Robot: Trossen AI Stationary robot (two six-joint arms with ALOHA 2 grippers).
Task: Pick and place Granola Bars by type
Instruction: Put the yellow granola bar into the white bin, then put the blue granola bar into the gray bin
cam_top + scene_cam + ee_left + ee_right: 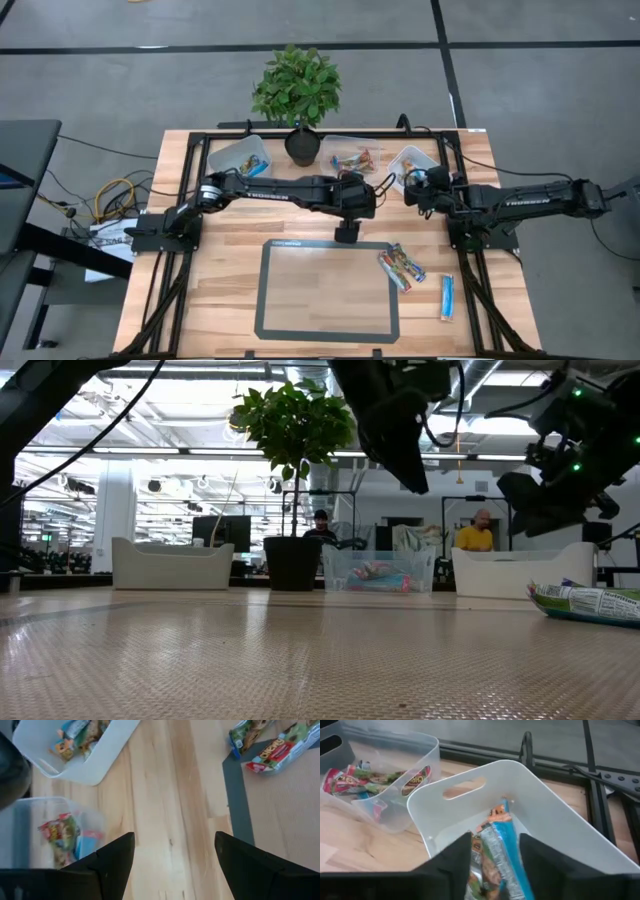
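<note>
My right gripper hangs over the right white tub, opening above a blue-and-white granola bar. My left gripper is open above bare wood at the mat's far edge, touching nothing; its fingers stand wide apart. Multicoloured bars lie flat on the mat's right part, and a blue bar lies on the wood beside it. The clear middle tub holds multicoloured bars. The left white tub holds a blue bar. My right gripper's two fingers stand apart, not gripping the blue-and-white bar. The bar's far end sticks out past the fingertips, lying inside the white tub.
A potted plant stands at the far edge between the left and middle tubs. The dark-framed mat covers the near middle. A black metal frame runs around the tabletop. People sit in the room behind.
</note>
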